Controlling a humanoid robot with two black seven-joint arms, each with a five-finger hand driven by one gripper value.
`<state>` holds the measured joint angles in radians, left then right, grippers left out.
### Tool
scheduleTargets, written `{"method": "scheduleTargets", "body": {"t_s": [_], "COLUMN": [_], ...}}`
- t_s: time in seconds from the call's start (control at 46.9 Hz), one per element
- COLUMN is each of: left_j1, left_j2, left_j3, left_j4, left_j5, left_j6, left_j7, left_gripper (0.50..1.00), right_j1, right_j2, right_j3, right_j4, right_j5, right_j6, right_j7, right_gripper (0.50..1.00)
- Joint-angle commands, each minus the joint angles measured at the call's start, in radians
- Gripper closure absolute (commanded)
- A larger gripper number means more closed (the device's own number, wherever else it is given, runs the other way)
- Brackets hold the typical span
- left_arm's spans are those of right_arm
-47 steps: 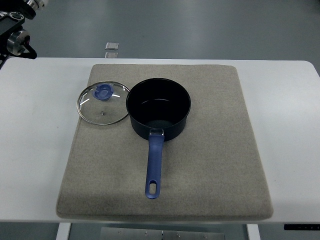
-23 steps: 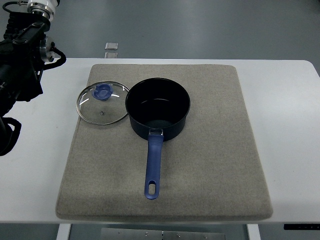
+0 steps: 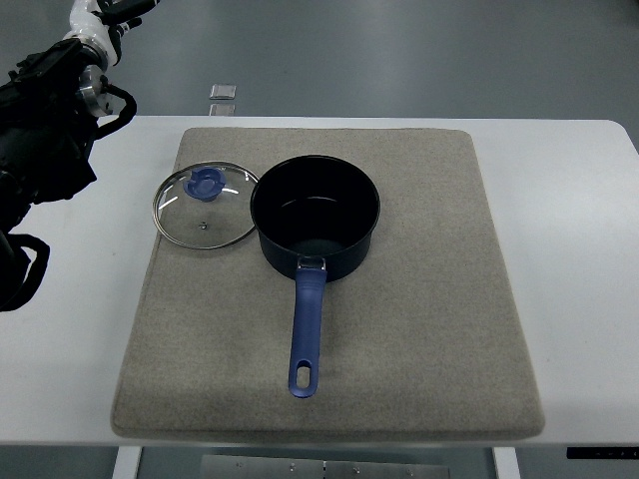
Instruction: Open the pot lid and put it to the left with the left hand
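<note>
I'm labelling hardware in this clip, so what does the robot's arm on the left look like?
The left arm is bulky and mostly black, with a black cable looping off it near the top and another loop at the picture's left edge. Near its upper end sit a silver metal ring and a white segment. The hand itself can't be made out. No right arm shows.

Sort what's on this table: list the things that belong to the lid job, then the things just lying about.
Job:
glass lid, off the pot, lying flat on the mat to its left
blue saucepan, open
left arm, at the left edge

Lying about:
grey mat under both
small clear object beyond the table
white table
</note>
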<state>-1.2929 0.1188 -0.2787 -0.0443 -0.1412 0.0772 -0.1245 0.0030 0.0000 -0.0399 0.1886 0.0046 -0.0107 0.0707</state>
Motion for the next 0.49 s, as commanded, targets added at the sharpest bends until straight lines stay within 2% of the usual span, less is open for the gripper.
{"method": "scheduleTargets", "body": {"t_s": [0.0, 0.149, 0.277, 0.469], "left_j1": [0.035, 0.079, 0.132, 0.135], "left_j2": [0.001, 0.005, -0.001, -0.005], "left_j3": [-0.051, -0.194, -0.244, -0.251], "left_j4": [-0.006, -0.008, -0.009, -0.008], "left_j5": [-0.006, -0.021, -0.021, -0.024], "left_j6": [-0.049, -0.151, -0.238, -0.237], "left_j7": [-0.029, -0.075, -0.153, -0.175], "left_gripper": [0.639, 0.684, 0.705, 0.705], "right_j1": [0.0, 0.0, 0.0, 0.0], "right_j2": [0.0, 0.0, 0.0, 0.0], "right_j3": [0.0, 0.0, 0.0, 0.0], "right_j4": [0.0, -0.001, 0.0, 0.0], "right_j5": [0.0, 0.0, 0.0, 0.0], "right_j6": [0.0, 0.0, 0.0, 0.0], "right_j7": [0.001, 0.0, 0.0, 0.0], "right_gripper": [0.583, 0.583, 0.583, 0.583]}}
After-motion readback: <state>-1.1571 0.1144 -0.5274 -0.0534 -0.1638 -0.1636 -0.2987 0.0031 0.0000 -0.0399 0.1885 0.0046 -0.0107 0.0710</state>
